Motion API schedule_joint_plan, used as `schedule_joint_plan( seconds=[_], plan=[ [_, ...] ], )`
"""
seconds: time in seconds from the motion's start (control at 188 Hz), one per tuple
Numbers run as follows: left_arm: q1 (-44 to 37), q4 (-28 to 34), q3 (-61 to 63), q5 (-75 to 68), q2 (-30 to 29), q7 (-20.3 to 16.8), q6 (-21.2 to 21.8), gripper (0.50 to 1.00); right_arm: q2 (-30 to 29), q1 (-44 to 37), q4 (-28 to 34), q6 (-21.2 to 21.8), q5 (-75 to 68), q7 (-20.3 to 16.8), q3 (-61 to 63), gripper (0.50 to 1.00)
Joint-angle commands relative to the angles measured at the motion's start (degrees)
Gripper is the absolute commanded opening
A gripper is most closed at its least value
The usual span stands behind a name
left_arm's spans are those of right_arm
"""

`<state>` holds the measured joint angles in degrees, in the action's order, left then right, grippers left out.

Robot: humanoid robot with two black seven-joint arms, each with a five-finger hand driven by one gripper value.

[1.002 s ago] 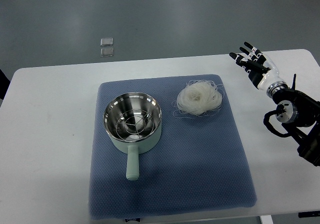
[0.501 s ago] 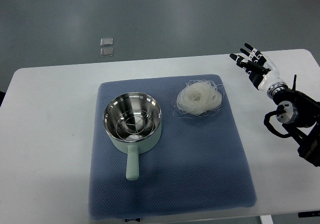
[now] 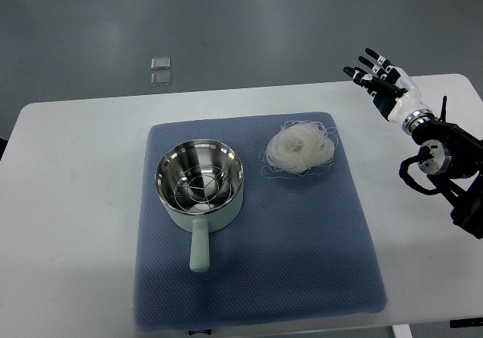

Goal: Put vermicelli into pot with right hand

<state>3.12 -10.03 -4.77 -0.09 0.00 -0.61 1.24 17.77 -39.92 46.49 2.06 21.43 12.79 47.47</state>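
Right arm (image 3: 441, 161) enters from the picture's right edge and reaches toward the upper left. Right hand (image 3: 383, 89) is raised at the far end of the arm, holding nothing. Its fingers (image 3: 371, 68) are extended and spread, pointing up and to the left. Left arm not visible.

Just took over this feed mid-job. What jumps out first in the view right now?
A white nest of vermicelli sits on the blue mat, just right of a mint-green pot with a shiny steel interior and its handle pointing toward the robot. The right hand hovers with fingers spread over the table's far right corner, holding nothing, apart from the vermicelli.
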Motion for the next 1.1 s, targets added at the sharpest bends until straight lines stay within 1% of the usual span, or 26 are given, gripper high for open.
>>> schedule_joint_plan(
  seconds=[0.0,0.075,0.16,0.203,0.256,0.309,0.394,0.448,0.56,0.597,0.666,0.73,0.911,1.093],
  plan=[
    [0.0,0.0,-0.1,0.0,0.0,0.0,0.0,1.000,2.7,-2.4,0.0,3.9,10.4,0.0,-2.2,0.917],
    [0.0,0.1,0.0,0.0,0.0,0.0,0.0,1.000,4.2,-5.0,0.1,7.2,20.3,0.0,-5.5,0.917],
    [0.0,0.1,-0.1,0.0,0.0,0.0,0.0,1.000,5.9,-9.1,0.4,9.3,32.2,0.3,-10.8,0.917],
    [0.0,0.1,0.0,0.0,0.0,0.0,0.0,1.000,7.2,-11.1,0.5,9.7,37.9,1.4,-13.4,0.917],
    [0.0,0.1,0.0,0.0,0.0,0.0,0.0,1.000,8.5,-13.6,1.6,10.4,45.4,3.8,-16.4,0.917],
    [0.0,0.0,0.1,0.0,0.0,0.0,0.0,1.000,9.3,-15.5,2.7,11.7,50.4,5.0,-18.3,0.917],
    [0.0,-0.1,0.1,0.0,0.0,0.0,0.0,1.000,10.4,-17.9,5.5,14.9,56.4,5.4,-21.5,0.917],
    [0.0,-0.1,0.1,0.0,0.0,0.0,0.0,1.000,10.6,-19.4,6.4,16.1,59.6,5.5,-23.7,0.917],
    [0.0,-0.1,0.0,0.0,0.0,0.0,0.0,1.000,10.4,-22.7,6.9,16.4,65.8,5.6,-29.8,0.917],
    [0.0,-0.1,-0.1,0.0,0.0,0.0,0.0,1.000,9.8,-24.1,7.0,16.3,67.9,6.2,-32.3,0.917],
    [0.0,-0.1,-0.1,0.0,0.0,0.0,0.0,1.000,9.5,-26.3,7.5,16.4,69.5,7.1,-35.4,0.917],
    [0.0,-0.1,-0.1,0.0,0.0,0.0,0.0,1.000,8.8,-27.8,8.0,16.4,69.5,7.1,-37.1,0.917],
    [0.0,-0.1,-0.1,0.0,0.0,0.0,0.0,1.000,5.6,-28.5,8.0,16.4,71.0,6.7,-39.6,0.917],
    [0.0,-0.2,-0.1,0.0,0.0,0.0,0.0,1.000,1.3,-29.0,6.9,15.3,74.8,6.2,-43.2,0.917]
  ],
)
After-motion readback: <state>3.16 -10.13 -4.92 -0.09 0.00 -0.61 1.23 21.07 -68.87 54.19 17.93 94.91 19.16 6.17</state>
